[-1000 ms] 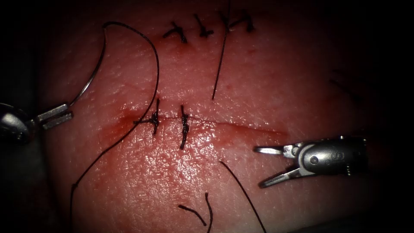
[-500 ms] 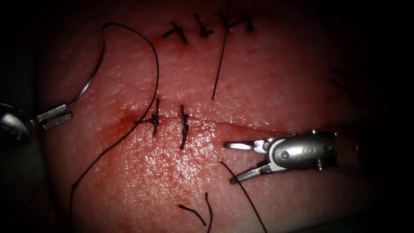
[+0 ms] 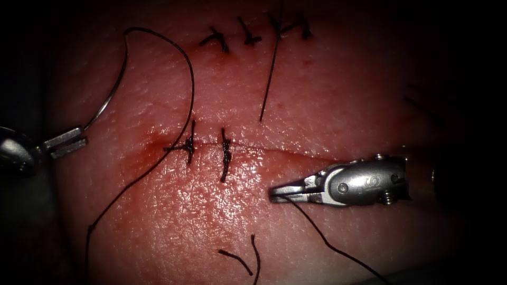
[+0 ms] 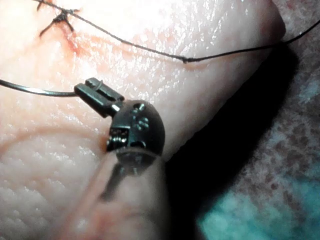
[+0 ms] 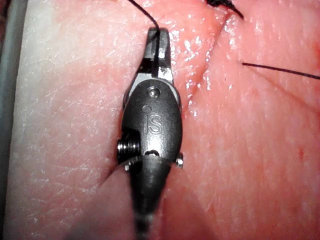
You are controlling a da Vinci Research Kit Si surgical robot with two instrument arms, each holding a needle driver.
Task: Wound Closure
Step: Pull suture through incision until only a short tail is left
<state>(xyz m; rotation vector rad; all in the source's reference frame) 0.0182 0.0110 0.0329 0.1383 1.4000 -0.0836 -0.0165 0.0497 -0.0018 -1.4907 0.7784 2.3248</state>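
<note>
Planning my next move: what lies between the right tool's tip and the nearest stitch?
Endoscope view: only bare, glistening tissue lies between the right tool, shut on a thread, and the nearest stitch.

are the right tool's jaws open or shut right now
Shut. The right tool has its jaws together on the thread, below the cut; the right wrist view shows the strand between them.

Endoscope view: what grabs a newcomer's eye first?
The right tool, fingers shut on a thread where it comes out of the skin just below the cut, towards its right end. At far left, the left tool grips the curved needle near one end; the needle arcs up clear of the tissue, its thread trailing down past two dark stitches across the cut.
</note>
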